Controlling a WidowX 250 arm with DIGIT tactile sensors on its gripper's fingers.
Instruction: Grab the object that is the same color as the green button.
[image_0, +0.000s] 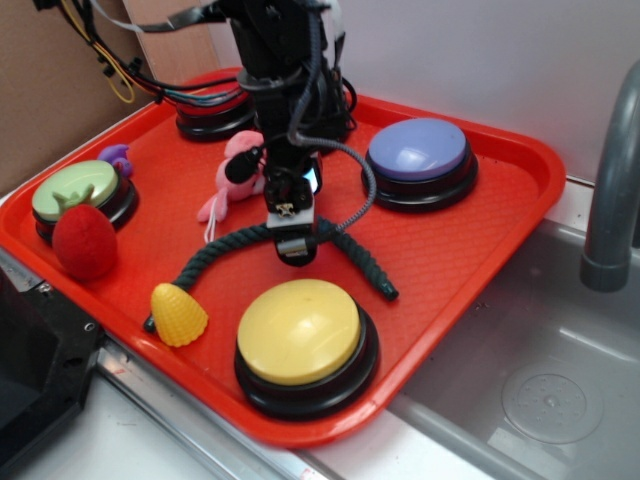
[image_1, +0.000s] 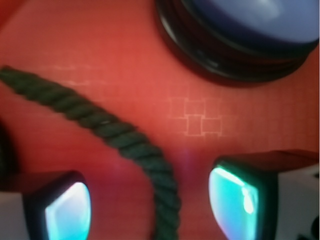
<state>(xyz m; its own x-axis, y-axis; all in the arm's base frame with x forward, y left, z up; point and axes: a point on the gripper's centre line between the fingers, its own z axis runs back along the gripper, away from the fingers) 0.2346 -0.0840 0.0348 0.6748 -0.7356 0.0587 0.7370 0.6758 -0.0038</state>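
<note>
The long dark green twisted rope (image_0: 352, 252) lies curved across the middle of the red plastic tray (image_0: 500, 215), between the big yellow domed button (image_0: 300, 330) and the purple domed button (image_0: 417, 150); its colour mate, the light green domed button (image_0: 75, 190), sits at the tray's left edge behind a red plush strawberry (image_0: 84, 240). The black gripper (image_1: 150, 202) hangs low over the rope's mid-span; its fingers (image_1: 235, 197) stand wide apart, holding nothing, with the rope running between them. To grasp well, I judge it should descend straight until the pads flank the strand on both sides, then close squarely across it; the rope will likely sag when lifted.
</note>
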